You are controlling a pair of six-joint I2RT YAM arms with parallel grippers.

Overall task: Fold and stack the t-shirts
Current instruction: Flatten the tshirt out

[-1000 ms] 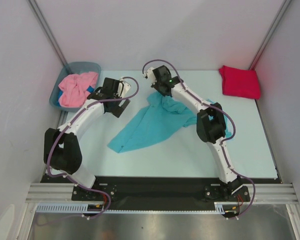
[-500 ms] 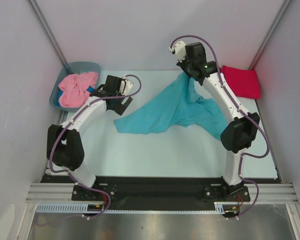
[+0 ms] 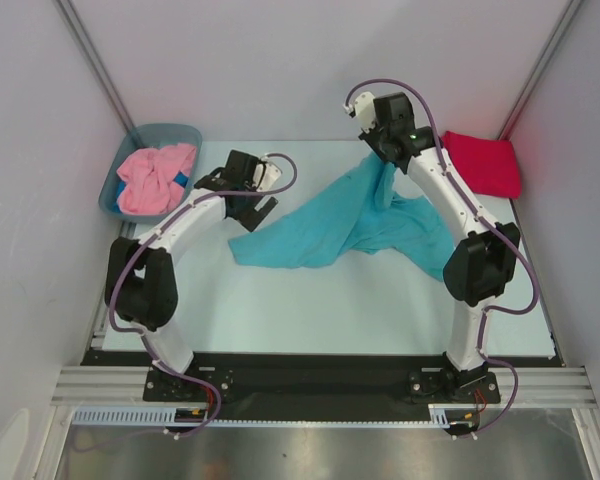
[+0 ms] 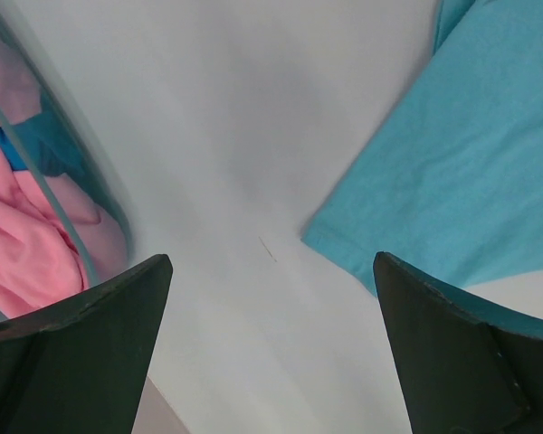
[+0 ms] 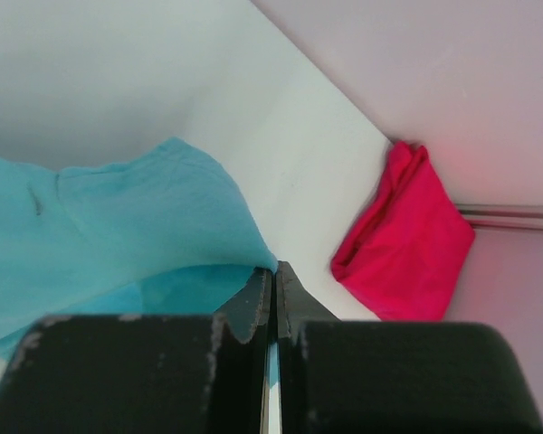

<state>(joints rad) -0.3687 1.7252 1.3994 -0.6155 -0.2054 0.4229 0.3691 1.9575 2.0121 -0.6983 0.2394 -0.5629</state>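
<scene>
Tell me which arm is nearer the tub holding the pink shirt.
Left. Its open jaws hang close beside the tub. The right arm's jaws, shut on the turquoise shirt, are far across the table.

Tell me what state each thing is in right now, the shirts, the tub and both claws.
Turquoise cloth t-shirt: unfolded, one edge lifted, rest on the table.
Crimson red cloth t-shirt: folded, far right corner.
Grey-blue plastic tub: upright, cloth inside.
Pink cloth t-shirt: crumpled inside the tub.
Left claw: open, empty.
Right claw: shut on the turquoise t-shirt.
</scene>
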